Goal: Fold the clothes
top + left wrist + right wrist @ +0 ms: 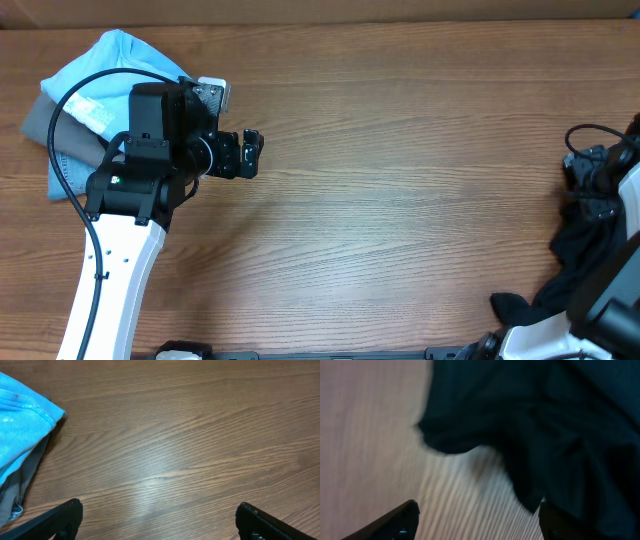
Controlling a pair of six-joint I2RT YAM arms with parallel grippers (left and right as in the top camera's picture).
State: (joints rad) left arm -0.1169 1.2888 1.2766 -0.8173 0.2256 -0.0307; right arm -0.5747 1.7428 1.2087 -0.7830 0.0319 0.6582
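A folded light blue garment [100,70] lies on a grey garment [45,120] at the table's far left; both show at the left edge of the left wrist view [20,425]. My left gripper [252,153] is open and empty over bare wood to their right, its jaws wide apart [159,520]. A crumpled dark garment [590,255] lies at the right edge. My right gripper [477,520] is open just above the table, with the dark garment [555,425] ahead of it and below its right finger.
The wooden table [400,180] spans the whole view. The left arm's white link [110,280] runs from the near edge, with a black cable [70,160] looping over the folded clothes. The right arm [600,175] stands over the dark garment.
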